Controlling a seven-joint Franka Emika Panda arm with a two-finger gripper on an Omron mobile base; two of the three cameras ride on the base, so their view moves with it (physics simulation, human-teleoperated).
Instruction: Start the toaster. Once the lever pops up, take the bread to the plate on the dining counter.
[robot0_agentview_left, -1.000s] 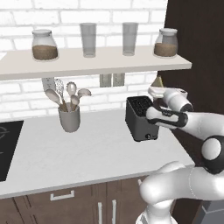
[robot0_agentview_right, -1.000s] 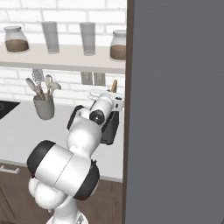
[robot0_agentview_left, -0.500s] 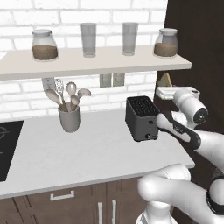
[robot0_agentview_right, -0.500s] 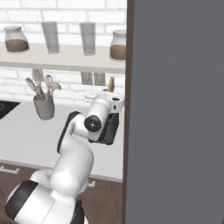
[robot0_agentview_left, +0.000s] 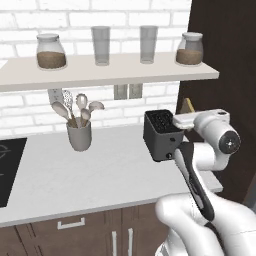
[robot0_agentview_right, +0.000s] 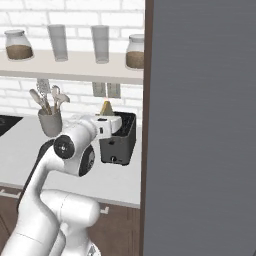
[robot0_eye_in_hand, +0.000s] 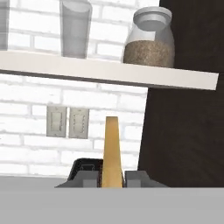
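The dark toaster (robot0_agentview_left: 161, 134) stands on the grey worktop near its right end. My gripper (robot0_agentview_left: 186, 116) hovers just right of the toaster's top, shut on the bread (robot0_agentview_left: 186, 106), a thin tan slice that points up from the fingers. The right base view has the bread (robot0_agentview_right: 105, 108) above the hand, left of the toaster (robot0_agentview_right: 119, 140). Seen from the hand, the bread (robot0_eye_in_hand: 112, 151) stands edge-on between the two fingertips (robot0_eye_in_hand: 87, 178), with the toaster (robot0_eye_in_hand: 85, 168) behind and below. The plate and the dining counter are out of view.
A grey utensil cup (robot0_agentview_left: 79, 135) stands at the worktop's left. The white shelf (robot0_agentview_left: 110, 76) above carries jars and glasses. A dark tall panel (robot0_agentview_left: 225, 75) rises close on the right, and a black hob (robot0_agentview_left: 5, 170) lies at the far left.
The hand has carried the bread back toward me and slightly down. The arm's elbow has swung forward and low. The toaster has stayed put.
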